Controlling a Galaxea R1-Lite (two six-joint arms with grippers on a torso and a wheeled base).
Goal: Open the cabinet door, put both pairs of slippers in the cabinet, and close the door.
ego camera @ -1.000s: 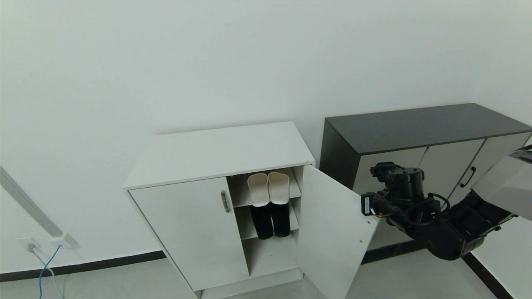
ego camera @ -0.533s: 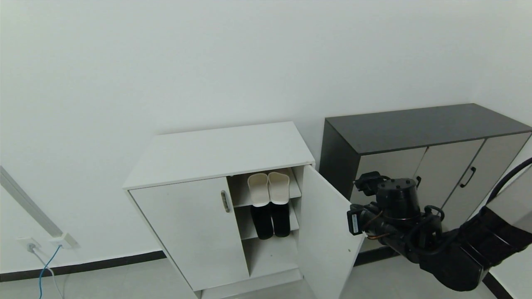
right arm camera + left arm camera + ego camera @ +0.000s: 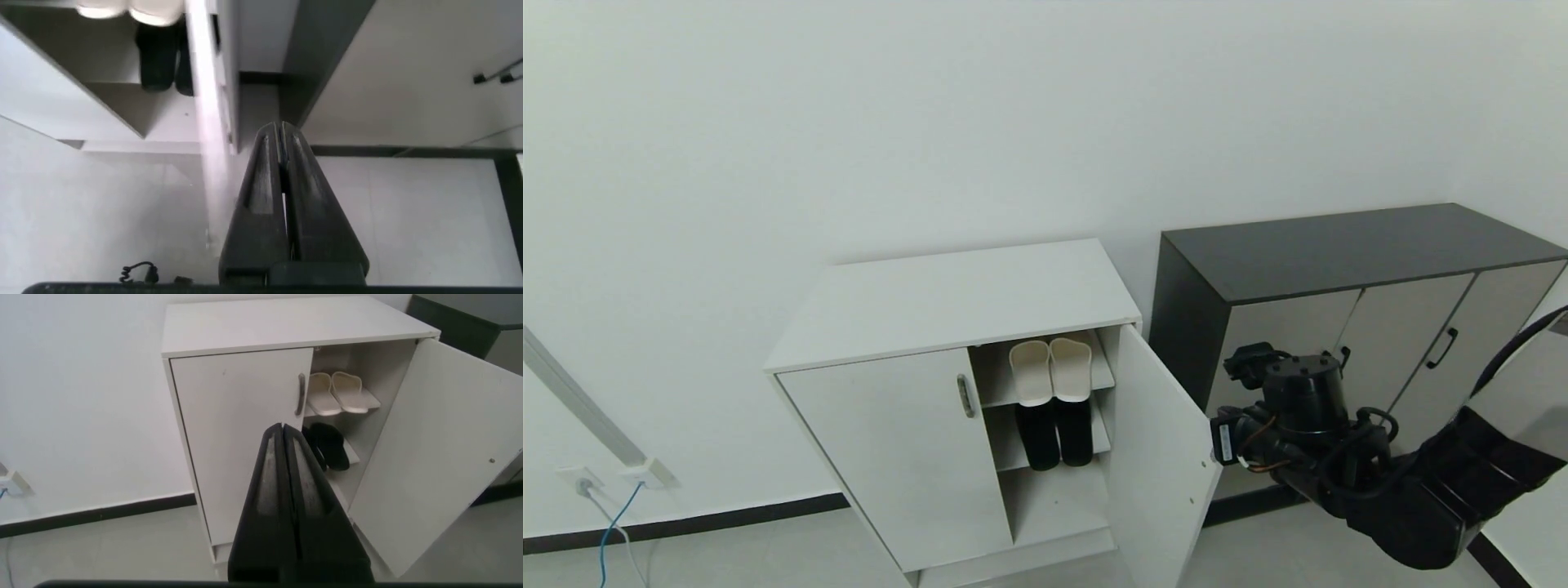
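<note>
We see the white cabinet [image 3: 947,302] against the wall with its right door [image 3: 1160,441] swung partly open, while its left door [image 3: 890,449] is closed, a slim handle [image 3: 965,396] on its inner edge. Both pairs of slippers are inside the open half. The white slippers [image 3: 1051,371] lie side by side on the upper shelf, and the black slippers [image 3: 1058,433] lie side by side on the shelf directly below. The bottom compartment under them holds nothing we can make out.

The right hand [image 3: 282,131] is clenched, its 2 fingers pressed together with nothing between them. It sits low, on the outer side of the open door, between that door and the dark cabinet [image 3: 1339,253] just to the right. The door's edge runs just beside it, and we cannot tell whether they touch.

The left hand [image 3: 283,429] is also clenched and holds nothing. It is held well back from the cabinet, pointing at the front of the closed left door.

A wall socket [image 3: 584,482] with a blue cable [image 3: 613,523] sits low on the wall to the left.
</note>
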